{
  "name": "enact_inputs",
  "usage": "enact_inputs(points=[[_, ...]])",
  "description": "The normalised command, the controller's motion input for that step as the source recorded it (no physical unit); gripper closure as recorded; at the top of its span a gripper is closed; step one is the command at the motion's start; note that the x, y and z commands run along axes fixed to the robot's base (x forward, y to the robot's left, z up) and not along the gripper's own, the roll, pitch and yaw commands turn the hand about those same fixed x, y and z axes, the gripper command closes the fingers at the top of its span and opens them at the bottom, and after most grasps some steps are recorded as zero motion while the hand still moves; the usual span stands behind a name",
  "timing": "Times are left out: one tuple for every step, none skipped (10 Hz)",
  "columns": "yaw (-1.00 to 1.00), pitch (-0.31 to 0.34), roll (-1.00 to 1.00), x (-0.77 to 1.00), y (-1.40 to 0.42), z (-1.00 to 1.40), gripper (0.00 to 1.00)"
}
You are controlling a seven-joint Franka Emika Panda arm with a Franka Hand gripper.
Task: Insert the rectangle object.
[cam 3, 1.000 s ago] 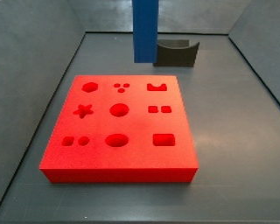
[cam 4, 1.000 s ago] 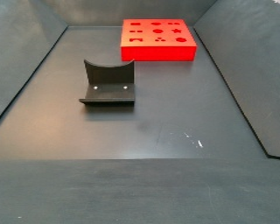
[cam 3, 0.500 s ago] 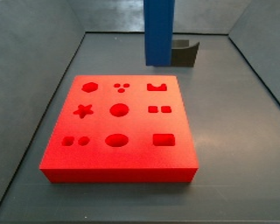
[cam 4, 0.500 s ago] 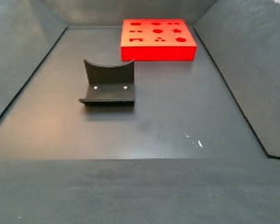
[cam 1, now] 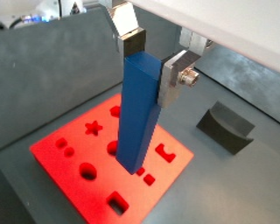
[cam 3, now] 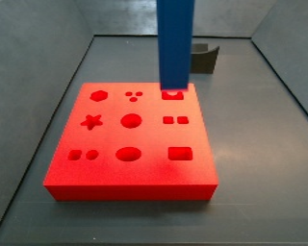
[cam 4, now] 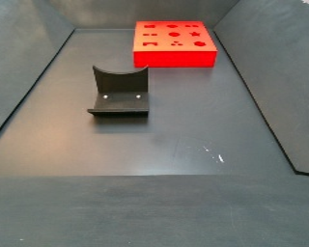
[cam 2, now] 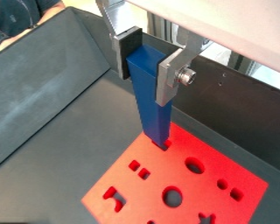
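The gripper is shut on the top of the rectangle object, a tall blue block that hangs upright from it. Both also show in the other wrist view, the gripper and the block. In a side view the block hangs with its lower end just above the far right part of the red board, near a notched hole. The rectangular hole is at the board's near right. The gripper itself is above the frame in both side views.
The dark fixture stands on the floor behind the board; it also shows in a side view and a wrist view. The red board lies near the front. Grey walls ring the floor.
The blue block has moved forward and slightly right, from in front of the fixture behind the board to above the board's far right part.
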Motion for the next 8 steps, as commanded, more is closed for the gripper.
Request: enact_inputs(points=[[0.2,0.0,0.27,0.34,-0.16,-0.37,1.0],[0.26,0.0,0.29,0.32,0.0,-0.32,1.0],[0.27,0.0,0.3,0.24,0.0,-0.22,1.0],[0.2,0.0,0.24,0.09,0.0,-0.15,1.0],[0.03,0.0,0.0,0.0,0.0,0.0,1.0],[0.0,0.0,0.0,0.0,0.0,-0.07,1.0],[0.07,0.0,0.12,0.05,-0.07,-0.29,1.0],[0.13,0.0,0.31,0.2,-0.22,-0.26,1.0]])
